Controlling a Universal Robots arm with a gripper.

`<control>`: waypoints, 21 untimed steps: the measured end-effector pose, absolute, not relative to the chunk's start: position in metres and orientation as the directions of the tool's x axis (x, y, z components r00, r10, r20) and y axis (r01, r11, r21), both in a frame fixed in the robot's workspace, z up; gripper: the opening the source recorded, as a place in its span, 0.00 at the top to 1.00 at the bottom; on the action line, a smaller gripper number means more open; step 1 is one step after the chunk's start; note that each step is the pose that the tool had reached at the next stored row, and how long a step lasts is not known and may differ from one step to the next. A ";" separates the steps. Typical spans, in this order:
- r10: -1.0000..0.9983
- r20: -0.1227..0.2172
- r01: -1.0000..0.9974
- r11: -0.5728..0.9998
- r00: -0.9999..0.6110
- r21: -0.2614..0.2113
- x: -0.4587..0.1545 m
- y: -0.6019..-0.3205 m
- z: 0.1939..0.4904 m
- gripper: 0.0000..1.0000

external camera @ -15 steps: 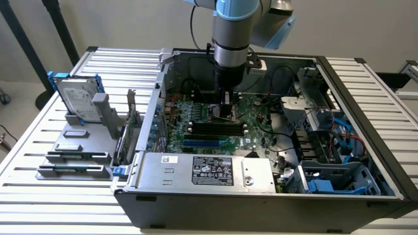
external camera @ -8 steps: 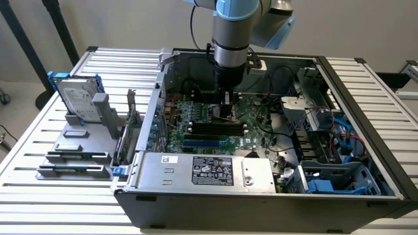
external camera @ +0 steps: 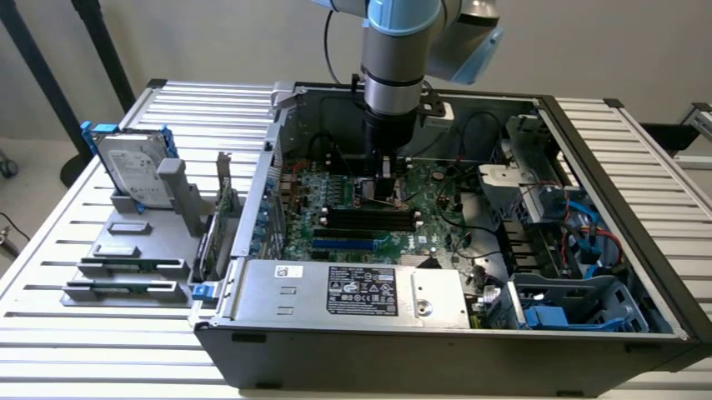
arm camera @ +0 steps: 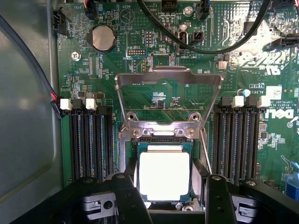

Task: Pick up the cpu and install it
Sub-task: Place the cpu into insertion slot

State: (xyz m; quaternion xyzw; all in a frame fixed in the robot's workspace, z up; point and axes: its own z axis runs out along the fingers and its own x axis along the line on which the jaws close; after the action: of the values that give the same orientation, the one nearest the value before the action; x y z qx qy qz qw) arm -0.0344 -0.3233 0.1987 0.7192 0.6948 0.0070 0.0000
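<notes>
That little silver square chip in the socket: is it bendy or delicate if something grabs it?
The cpu is probably stiff, not bendy: its top looks like a flat metal plate. Flat and square, it should neither roll nor tip. Its smooth, bright top and thin edges suggest it could slip from a loose grip.

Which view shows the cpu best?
The wrist view: the cpu lies in its socket, silver top in full sight. In the exterior view the gripper covers that spot on the motherboard.
</notes>
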 end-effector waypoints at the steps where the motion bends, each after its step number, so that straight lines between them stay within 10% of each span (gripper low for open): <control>1: 0.999 0.010 0.999 -0.035 0.034 0.010 -0.034 -0.323 0.199 0.45; 21: 0.999 0.010 0.999 -0.035 0.034 0.010 -0.035 -0.323 0.199 0.38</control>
State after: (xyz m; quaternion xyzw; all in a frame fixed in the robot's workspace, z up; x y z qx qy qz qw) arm -0.0347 -0.3233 0.1989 0.7192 0.6948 0.0068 0.0001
